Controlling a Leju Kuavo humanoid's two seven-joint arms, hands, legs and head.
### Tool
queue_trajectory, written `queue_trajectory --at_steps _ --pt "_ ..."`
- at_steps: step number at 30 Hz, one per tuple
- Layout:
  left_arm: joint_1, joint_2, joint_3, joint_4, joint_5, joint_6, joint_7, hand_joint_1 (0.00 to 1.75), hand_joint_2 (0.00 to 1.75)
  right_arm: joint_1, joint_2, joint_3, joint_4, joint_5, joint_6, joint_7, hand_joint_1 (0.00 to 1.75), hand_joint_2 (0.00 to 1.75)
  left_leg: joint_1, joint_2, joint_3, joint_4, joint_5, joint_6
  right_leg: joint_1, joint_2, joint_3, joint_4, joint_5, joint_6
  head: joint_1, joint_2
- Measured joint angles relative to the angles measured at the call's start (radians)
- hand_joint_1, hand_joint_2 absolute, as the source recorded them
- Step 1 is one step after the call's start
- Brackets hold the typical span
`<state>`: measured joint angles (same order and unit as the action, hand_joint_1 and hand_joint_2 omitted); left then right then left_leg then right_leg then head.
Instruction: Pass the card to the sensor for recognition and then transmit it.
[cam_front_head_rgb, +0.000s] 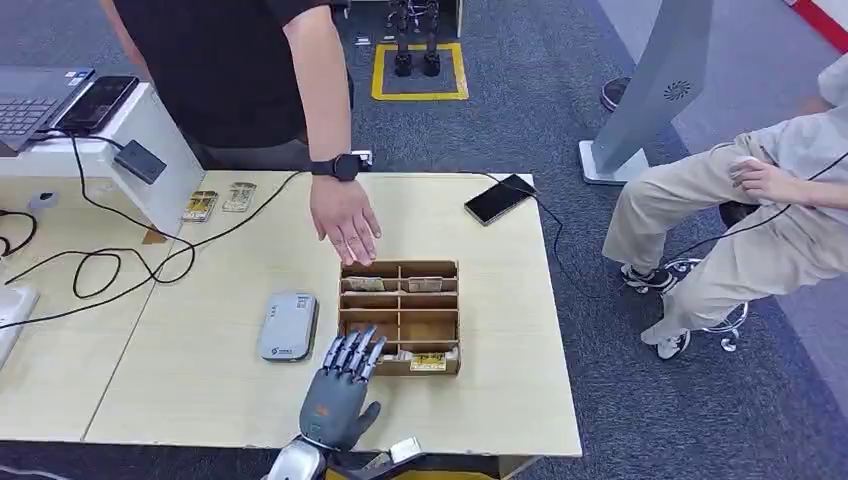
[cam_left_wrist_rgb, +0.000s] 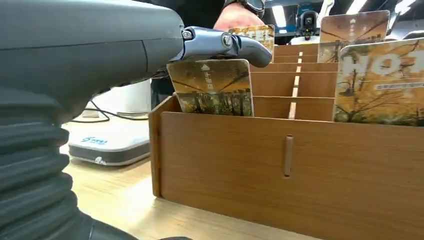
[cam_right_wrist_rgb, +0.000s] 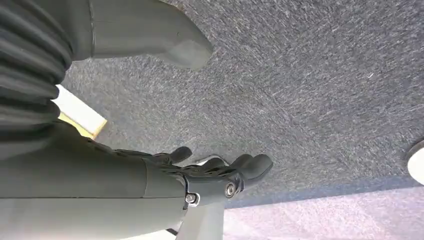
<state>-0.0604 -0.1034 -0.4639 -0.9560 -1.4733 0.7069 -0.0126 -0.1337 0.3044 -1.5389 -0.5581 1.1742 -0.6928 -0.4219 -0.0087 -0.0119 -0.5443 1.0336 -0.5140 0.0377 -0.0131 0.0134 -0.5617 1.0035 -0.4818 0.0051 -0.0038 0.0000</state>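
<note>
Reaching over the near-left corner of the wooden card box (cam_front_head_rgb: 400, 316), the left hand (cam_front_head_rgb: 338, 388) is stretching its fingers (cam_left_wrist_rgb: 220, 44) flat and slightly apart, holding nothing; in the left wrist view one fingertip is lying right at the top edge of the card (cam_left_wrist_rgb: 212, 87) standing upright in the box's nearest left compartment, though whether it is actually touching is hard to tell. That card is sitting just behind the box's front wall, and another card (cam_left_wrist_rgb: 382, 82) is standing in the neighbouring near compartment to the right. Further cards are standing in the far row of the box. Just left of the box, the grey sensor pad (cam_front_head_rgb: 288, 325) is lying flat on the pale wooden table (cam_front_head_rgb: 200, 390), near the left hand but apart from it. A person's hand (cam_front_head_rgb: 345, 220) with a dark wristwatch is hovering over the far edge of the box. The right hand (cam_right_wrist_rgb: 210, 172) is hanging over grey carpet (cam_right_wrist_rgb: 325, 75), its fingers loosely extended and empty. On the far part of the table, a phone (cam_front_head_rgb: 499, 198) is lying with a cable attached, and black cables (cam_front_head_rgb: 110, 262) are trailing across the left side. Beyond the table, a seated person (cam_front_head_rgb: 740, 230) in beige clothing is sitting on the right.
</note>
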Motion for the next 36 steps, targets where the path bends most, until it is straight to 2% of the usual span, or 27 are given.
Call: queue_trajectory --at_steps 1,3,4,9,10,11,13,19,26,36 --pt "-0.003 0.000 -0.001 0.005 -0.001 0.000 0.013 1.64 1.75 0.000 0.000 0.000 0.001 0.000 0.000 0.000 0.00 1.75 0.000 0.000 0.000 0.000 0.000 0.000 0.000 0.000 0.000 0.000 0.000 0.000 0.000 0.000" --pt "-0.015 -0.003 -0.002 0.019 -0.002 0.000 0.034 1.64 1.75 0.000 0.000 0.000 0.002 -0.001 0.000 0.002 0.00 1.75 0.000 0.000 0.000 0.000 0.000 0.000 0.000 0.000 0.001 0.000 0.000 0.000 0.000 0.000" --pt "-0.020 -0.005 -0.002 0.024 -0.001 0.000 0.039 1.75 1.75 0.000 0.000 0.000 0.002 -0.002 0.000 0.002 0.00 1.75 0.000 0.000 0.001 0.000 0.000 0.000 0.000 0.000 0.001 0.000 0.000 0.000 0.000 0.000" --pt "-0.045 -0.010 -0.003 0.033 -0.001 0.001 0.048 1.75 1.75 0.000 0.000 0.000 0.002 -0.003 0.000 0.002 0.00 1.75 0.000 0.000 0.005 0.000 0.000 0.000 0.000 -0.001 0.006 0.000 0.000 0.000 0.000 0.000" --pt "-0.051 -0.010 -0.003 0.033 -0.001 0.001 0.055 1.66 1.75 0.000 0.000 0.000 0.002 -0.003 0.000 0.002 0.00 1.75 0.000 0.000 0.005 0.000 0.000 0.000 0.000 -0.001 0.006 0.000 0.000 0.000 0.000 0.000" --pt "-0.054 -0.012 -0.004 0.033 -0.002 0.001 0.062 1.41 1.75 0.000 0.000 0.000 0.002 -0.003 0.000 0.002 0.00 1.75 0.000 0.000 0.006 0.000 0.000 0.000 0.000 -0.001 0.006 0.000 0.000 0.000 0.000 0.000" --pt "-0.051 -0.014 -0.004 0.030 -0.005 0.002 0.080 0.02 1.75 0.001 0.000 0.000 0.002 -0.003 0.000 0.003 0.00 1.75 0.000 0.001 0.006 0.000 0.000 0.000 0.000 0.000 0.006 0.000 0.000 0.000 0.000 0.000" --pt "-0.011 -0.011 -0.004 -0.043 -0.007 0.002 0.141 0.00 1.75 0.002 0.000 0.000 0.002 0.006 0.000 0.015 0.00 1.75 0.000 0.000 0.005 0.000 0.000 0.000 0.000 0.000 0.004 0.000 0.000 0.000 0.000 0.000" --pt "0.010 0.003 -0.003 -0.115 -0.007 0.002 0.177 0.00 1.75 0.001 0.000 0.000 0.002 0.008 0.000 0.013 0.00 1.75 0.000 0.000 0.004 0.000 0.000 0.000 0.000 0.000 0.004 0.000 0.000 0.000 0.000 0.000" --pt "0.012 0.016 -0.004 -0.161 -0.007 0.002 0.183 0.00 1.75 0.000 0.000 0.000 0.006 0.005 0.000 0.009 0.00 1.75 0.000 0.000 0.003 0.000 0.000 0.000 0.000 0.000 0.004 0.000 0.000 0.000 0.000 0.000"
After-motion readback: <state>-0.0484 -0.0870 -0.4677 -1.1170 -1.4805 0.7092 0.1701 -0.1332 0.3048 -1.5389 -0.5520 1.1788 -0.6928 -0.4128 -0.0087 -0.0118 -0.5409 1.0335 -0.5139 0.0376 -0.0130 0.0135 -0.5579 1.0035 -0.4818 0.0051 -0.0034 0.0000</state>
